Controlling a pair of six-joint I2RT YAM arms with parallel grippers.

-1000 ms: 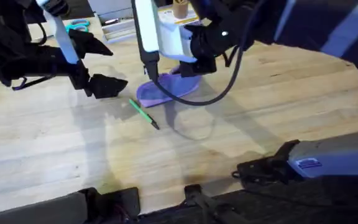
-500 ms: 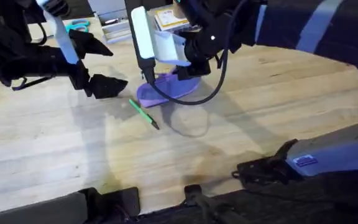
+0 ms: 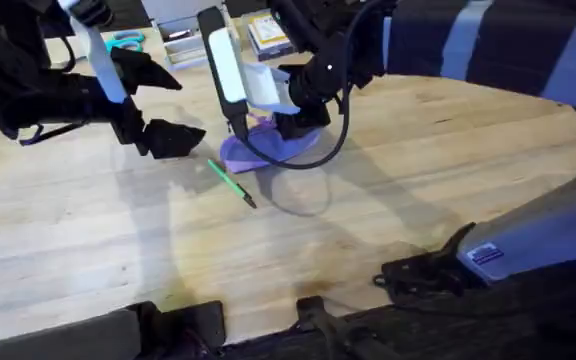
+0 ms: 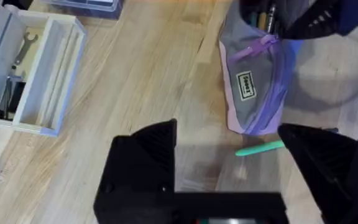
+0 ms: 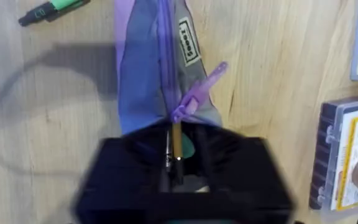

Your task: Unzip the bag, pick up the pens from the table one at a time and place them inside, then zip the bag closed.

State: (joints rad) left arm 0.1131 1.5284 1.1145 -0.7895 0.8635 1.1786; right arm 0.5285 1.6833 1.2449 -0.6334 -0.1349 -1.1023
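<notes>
While the bag (image 3: 268, 147) lies part-open on the table (image 3: 418, 200):
Pen (image 3: 231, 184): just beside the bag, nearer your left gripper (image 4: 229, 162), fingers apart.
Right gripper: over the bag's open end; grip unclear.

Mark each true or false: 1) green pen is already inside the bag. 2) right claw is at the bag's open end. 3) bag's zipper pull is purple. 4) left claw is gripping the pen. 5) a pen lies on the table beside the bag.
1) The green pen is inside the bag: false, it lies on the table.
2) The right claw is at the bag's open end: true.
3) The zipper pull is purple: true.
4) The left claw is gripping the pen: false, it is open and holds nothing.
5) A pen lies on the table beside the bag: true.
</notes>
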